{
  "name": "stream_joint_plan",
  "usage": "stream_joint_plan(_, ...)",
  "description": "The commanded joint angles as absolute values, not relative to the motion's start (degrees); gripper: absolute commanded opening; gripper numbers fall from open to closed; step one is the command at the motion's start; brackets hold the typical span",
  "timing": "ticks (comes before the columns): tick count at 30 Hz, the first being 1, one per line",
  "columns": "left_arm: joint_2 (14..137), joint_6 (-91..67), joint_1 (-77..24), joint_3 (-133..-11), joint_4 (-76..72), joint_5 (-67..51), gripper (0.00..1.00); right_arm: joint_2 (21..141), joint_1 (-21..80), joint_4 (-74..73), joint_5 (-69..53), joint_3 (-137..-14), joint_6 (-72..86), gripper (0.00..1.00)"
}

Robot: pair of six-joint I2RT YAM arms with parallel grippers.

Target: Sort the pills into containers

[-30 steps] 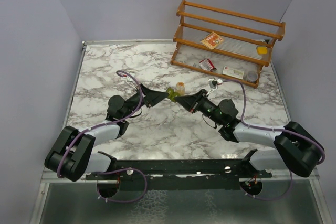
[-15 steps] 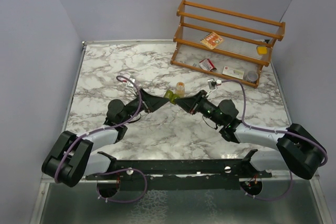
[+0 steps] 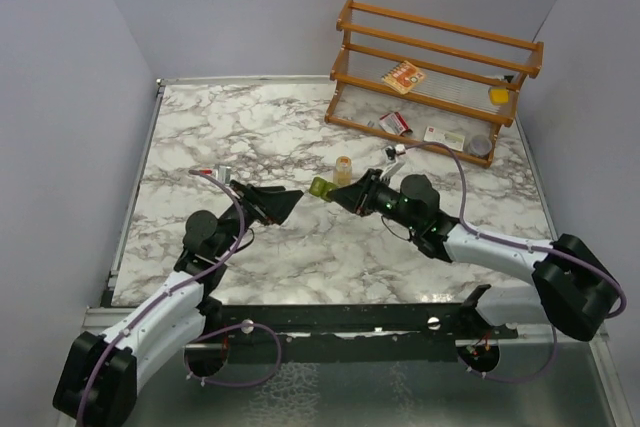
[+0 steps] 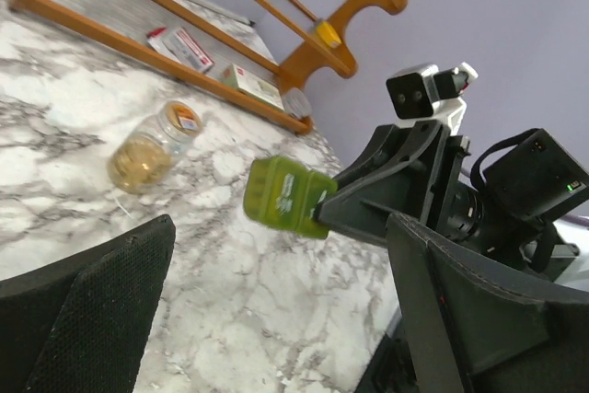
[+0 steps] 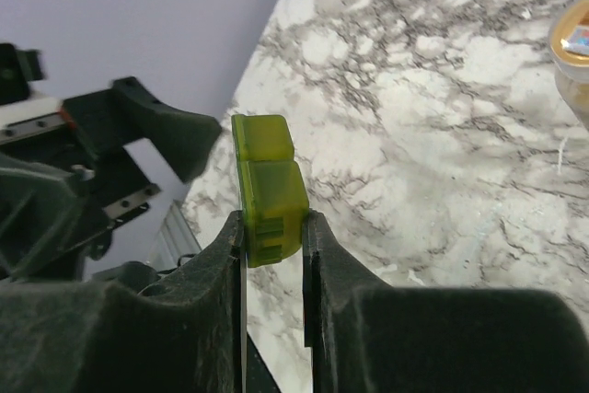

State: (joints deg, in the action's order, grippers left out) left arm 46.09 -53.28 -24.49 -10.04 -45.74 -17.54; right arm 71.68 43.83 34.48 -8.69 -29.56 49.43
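Observation:
The container, a small olive-green pill box [image 5: 267, 186], hangs above the marble with my right gripper [image 5: 273, 227] shut on its lower end. From above, the pill box [image 3: 320, 187] juts left out of the right gripper [image 3: 336, 193]. My left gripper [image 3: 288, 203] stands open a little to the box's left, apart from it. In the left wrist view the pill box [image 4: 285, 195] floats beyond the wide-spread left gripper [image 4: 276, 319]. The pills [image 4: 138, 161] fill a small clear bottle [image 3: 343, 169] standing just behind the box.
A wooden rack [image 3: 430, 67] stands at the back right, holding red-and-white cartons [image 3: 396, 123] and a yellow block [image 3: 498, 95]. The clear bottle [image 5: 575, 52] sits close to the right gripper's far side. Bare marble table [image 3: 230, 137] spreads to the left.
My left gripper has opened wide and drawn back to the left and toward the near edge, away from the pill box. The right gripper keeps the box and has barely moved sideways.

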Motion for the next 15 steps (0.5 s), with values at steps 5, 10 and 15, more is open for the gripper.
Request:
stream_joint_plan(5, 38.52, -42.82, -24.61, -13.70, -29.31, -9.87, 0.99, 79.76, 44.21, 24.92, -13.85, -32.36, 47.12, 0.01)
stream_joint_plan(10, 37.27, -42.18, -24.59, -13.98, -27.84, -8.88, 0.99, 83.90, 44.19, 27.94, -16.76, -31.62, 47.49, 0.01)
stream_joint_plan(15, 38.23, -41.49, -24.59, -15.14, -26.27, -9.02, 0.99, 88.69, 44.20, 31.88, -17.40, -31.66, 48.37, 0.01)
